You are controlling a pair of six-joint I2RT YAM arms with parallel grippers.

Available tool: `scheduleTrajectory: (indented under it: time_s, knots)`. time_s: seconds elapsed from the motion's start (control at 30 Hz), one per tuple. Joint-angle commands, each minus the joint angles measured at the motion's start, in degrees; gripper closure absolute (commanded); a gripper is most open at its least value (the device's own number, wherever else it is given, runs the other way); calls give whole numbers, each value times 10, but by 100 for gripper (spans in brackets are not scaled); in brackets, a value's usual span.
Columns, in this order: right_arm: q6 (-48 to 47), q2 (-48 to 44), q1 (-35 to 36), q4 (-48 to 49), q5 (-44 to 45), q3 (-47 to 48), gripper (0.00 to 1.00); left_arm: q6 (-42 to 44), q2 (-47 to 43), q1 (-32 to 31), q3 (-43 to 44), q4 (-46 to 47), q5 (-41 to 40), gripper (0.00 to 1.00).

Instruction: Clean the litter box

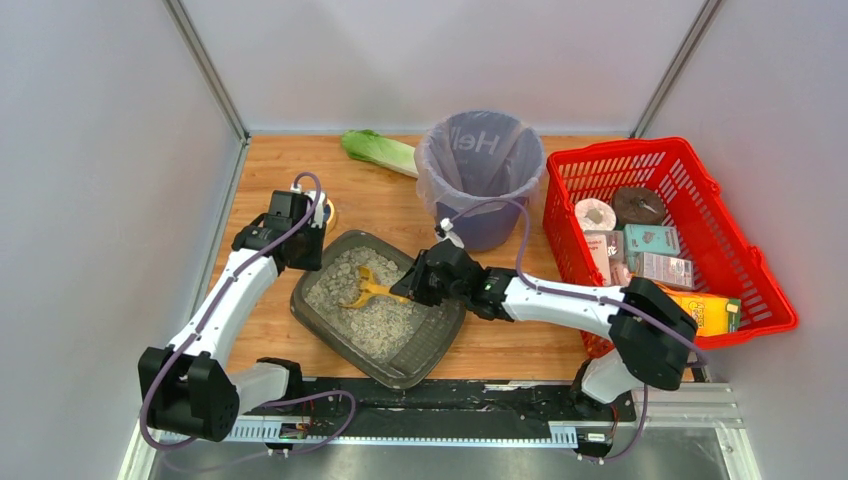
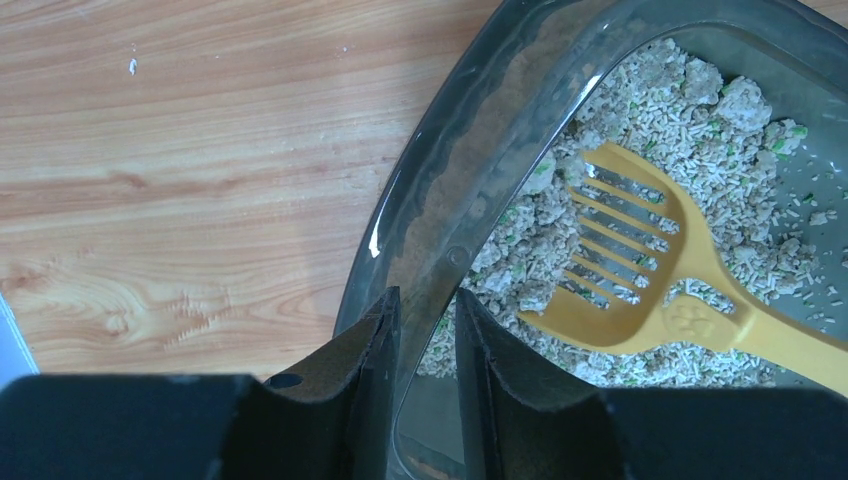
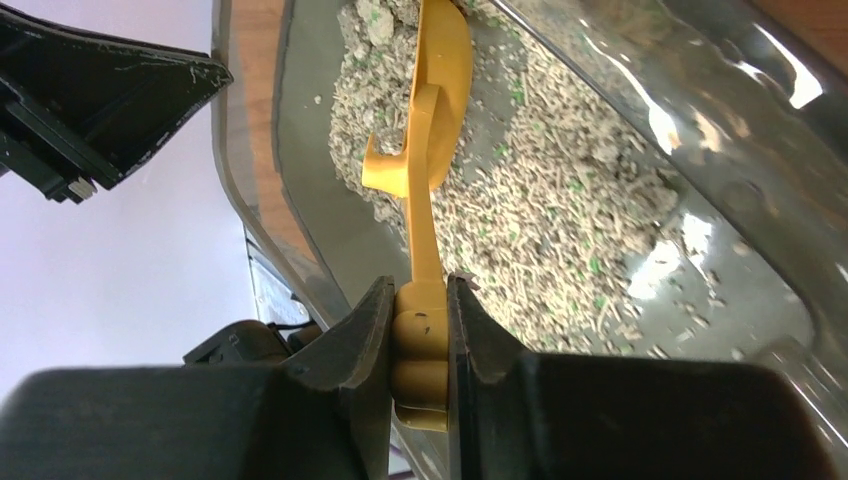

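Note:
The litter box [image 1: 425,345] is a shallow dark grey tray of grey-beige granules on the wooden table, between the arms. My left gripper [image 1: 308,252] is shut on its far-left rim; in the left wrist view the rim [image 2: 440,215] runs between the two fingers [image 2: 372,345]. My right gripper [image 1: 425,285] is shut on the handle of a yellow slotted scoop [image 1: 367,290]. The scoop's head [image 2: 625,265] lies in the litter among clumps [image 2: 745,100]. In the right wrist view the yellow handle [image 3: 422,330] is pinched between the jaws.
A purple bag-lined bin [image 1: 480,170] stands behind the litter box. A red mesh basket [image 1: 690,195] with packets sits at the right. A green leafy vegetable [image 1: 375,150] lies at the back. Grey walls enclose the table.

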Motion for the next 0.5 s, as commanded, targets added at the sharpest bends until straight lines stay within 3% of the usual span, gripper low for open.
scheduleTrajectory:
  time_s: [0.0,0.23,0.47]
  knots:
    - [3,60,9,26,30,-29,100,-4,8,-9,-2,-7,24,66]
    - [1,92,15,175,3,-80,100,-4,8,-13,-1,-7,26,66]
    - [-13,51,23,230,5,-123,100,-2,-2,-13,2,-11,23,66]
